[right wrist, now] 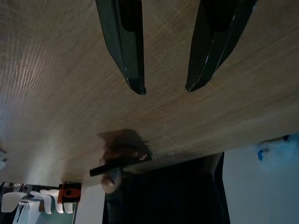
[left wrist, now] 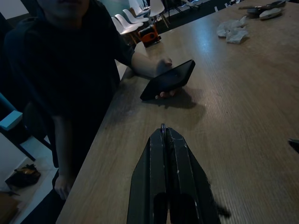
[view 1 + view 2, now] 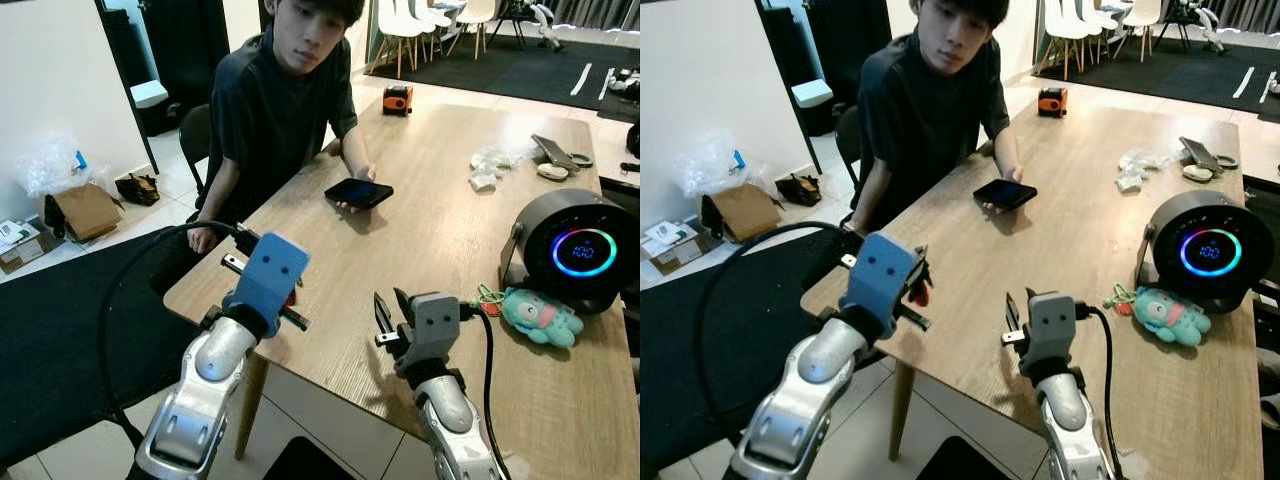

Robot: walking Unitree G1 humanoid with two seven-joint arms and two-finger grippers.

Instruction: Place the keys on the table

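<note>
Left gripper [image 2: 163, 135] sits over the near-left corner of the desk [image 3: 440, 240], jaws pressed fully together. A thin metal sliver pokes out at their tip, and in the right eye view a red bit [image 3: 921, 291] hangs just under the wrist housing. I read that as the keys, pinched and off the wood, not yet set down; can't confirm the shape. The hold makes sense: a tight pinch stops a small thing swinging, and being inboard of the edge means a release drops it on the desk, not the floor. Right gripper [image 1: 163, 88] is at 3 o'clock of the left, jaws spread wide with nothing between them, pointed at bare wood. It looks parked clear so it doesn't crowd the drop. A person sits at 12 o'clock of the left gripper with a phone [image 3: 358, 192] held over the desk, well apart from your drop zone. Speaker [image 3: 580, 250] and plush [image 3: 540, 315] are at 2 o'clock of the right gripper, also out of the way. Views differ: the left wrist shows the shut jaws and the sliver, which the head views hide behind the blue housing. The head views give the red bit and the distance to the edge. The right wrist confirms the empty gap.
</note>
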